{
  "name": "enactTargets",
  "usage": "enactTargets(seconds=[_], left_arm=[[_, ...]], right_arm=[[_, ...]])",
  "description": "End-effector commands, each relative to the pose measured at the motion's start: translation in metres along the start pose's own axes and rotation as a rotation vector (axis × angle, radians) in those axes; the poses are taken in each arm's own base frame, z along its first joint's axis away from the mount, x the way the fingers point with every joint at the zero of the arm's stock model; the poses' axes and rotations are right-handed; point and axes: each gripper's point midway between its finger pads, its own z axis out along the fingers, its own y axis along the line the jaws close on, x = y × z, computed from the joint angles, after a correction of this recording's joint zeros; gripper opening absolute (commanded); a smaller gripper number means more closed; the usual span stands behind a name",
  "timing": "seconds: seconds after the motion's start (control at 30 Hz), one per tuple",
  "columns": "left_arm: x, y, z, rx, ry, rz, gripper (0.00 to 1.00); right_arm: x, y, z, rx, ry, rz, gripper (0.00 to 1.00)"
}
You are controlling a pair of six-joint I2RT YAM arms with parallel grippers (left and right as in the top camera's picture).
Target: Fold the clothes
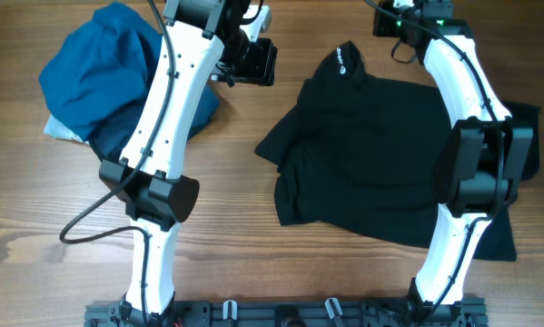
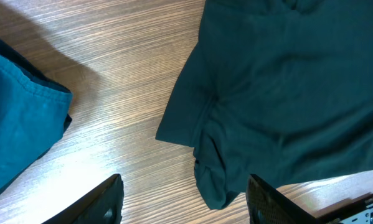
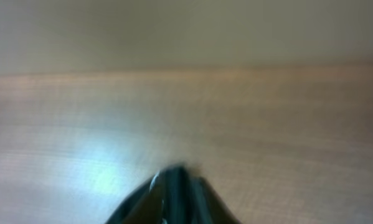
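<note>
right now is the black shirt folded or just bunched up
Rumpled, not neatly folded: the black shirt lies spread mostly flat on the table, edges ragged.

Wears smooth white shells along left arm (image 1: 167, 100) and right arm (image 1: 467, 82), broken at the elbows by chunky black joint housings (image 1: 163, 195). Trails a black cable (image 1: 85, 222) in a loose loop off the left elbow, with thinner black wiring (image 1: 169, 54) along the white links. Carries a small green light (image 1: 440, 22) near the right wrist. Ends in matte black, broad, angular left fingers (image 2: 108, 202); right fingers (image 3: 174, 196) probably the dark wedge in the blurred view.
</note>
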Motion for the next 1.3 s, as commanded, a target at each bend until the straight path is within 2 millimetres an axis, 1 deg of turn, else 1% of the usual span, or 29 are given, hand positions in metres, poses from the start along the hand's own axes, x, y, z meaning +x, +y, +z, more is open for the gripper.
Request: enactTargets(seconds=[0.0,0.03,0.1,0.2,0.23,0.27,0.3,0.33,0.4,0.53,0.57,0.63,0.7,0.73,0.8,0.87,0.9,0.93,0.97,1.0,1.03,1.07,1.13,1.2,1.27], left_arm=[[0.000,0.000,-0.008,-0.002,-0.017,0.000,0.64],[0.000,0.000,-0.008,-0.002,-0.018,0.000,0.64],[0.000,0.000,-0.008,-0.002,-0.018,0.000,0.64],[0.000,0.000,-0.008,-0.002,-0.017,0.000,0.65],[0.000,0.000,-0.008,-0.002,-0.017,0.000,0.65],[0.000,0.000,-0.008,-0.002,-0.017,0.000,0.65],[0.000,0.000,-0.008,-0.002,-0.017,0.000,0.65],[0.000,0.000,-0.008,-0.002,-0.017,0.000,0.65],[0.000,0.000,-0.008,-0.002,-0.017,0.000,0.65],[0.000,0.000,-0.008,-0.002,-0.017,0.000,0.65],[0.000,0.000,-0.008,-0.002,-0.017,0.000,0.65],[0.000,0.000,-0.008,-0.002,-0.017,0.000,0.66],[0.000,0.000,-0.008,-0.003,-0.018,0.000,0.66],[0.000,0.000,-0.008,-0.003,-0.018,0.000,0.66],[0.000,0.000,-0.008,-0.003,-0.019,0.000,0.66],[0.000,0.000,-0.008,-0.003,-0.018,0.000,0.66],[0.000,0.000,-0.008,-0.003,-0.018,0.000,0.66],[0.000,0.000,-0.008,-0.003,-0.018,0.000,0.67],[0.000,0.000,-0.008,-0.003,-0.018,0.000,0.67],[0.000,0.000,-0.008,-0.003,-0.019,0.000,0.67],[-0.001,0.000,-0.008,-0.002,-0.021,0.000,0.67],[-0.001,0.000,-0.008,-0.002,-0.023,0.001,0.67],[-0.002,0.000,-0.008,-0.001,-0.024,0.001,0.67],[-0.001,0.000,-0.008,-0.001,-0.023,0.001,0.67],[0.000,0.000,-0.008,-0.002,-0.019,0.000,0.67]], right_arm=[[0.059,0.037,0.008,-0.126,0.206,0.035,0.45],[0.082,0.039,0.012,-0.108,0.271,0.039,0.59],[0.110,0.041,0.018,-0.075,0.339,0.045,0.62],[0.141,0.042,0.027,-0.047,0.392,0.104,0.60],[0.151,0.042,0.034,-0.044,0.392,0.125,0.40],[0.149,0.041,0.036,-0.045,0.382,0.124,0.26],[0.147,0.041,0.037,-0.044,0.372,0.120,0.19],[0.140,0.040,0.039,-0.046,0.343,0.114,0.12],[0.119,0.035,0.038,-0.039,0.280,0.109,0.04],[0.070,0.018,0.023,-0.031,0.160,0.116,0.04],[0.055,0.011,0.015,-0.024,0.123,0.119,0.04],[0.032,0.000,0.002,-0.018,0.067,0.126,0.04],[0.022,-0.007,-0.004,-0.027,0.043,0.136,0.04],[0.022,-0.010,-0.005,-0.024,0.043,0.141,0.04],[0.029,-0.016,-0.005,-0.014,0.067,0.153,0.04],[0.036,-0.014,-0.004,-0.027,0.087,0.150,0.06],[0.040,-0.008,-0.004,-0.056,0.103,0.128,0.23],[0.045,-0.002,-0.004,-0.079,0.123,0.113,0.45],[0.052,0.001,-0.002,-0.081,0.151,0.117,0.58],[0.060,0.005,0.002,-0.084,0.176,0.121,0.60],[0.078,0.011,0.013,-0.083,0.231,0.125,0.60],[0.089,0.013,0.021,-0.078,0.260,0.124,0.60],[0.111,0.011,0.038,-0.022,0.309,0.142,0.58],[0.126,0.005,0.050,0.045,0.335,0.175,0.50],[0.133,0.003,0.057,0.077,0.342,0.188,0.42]])
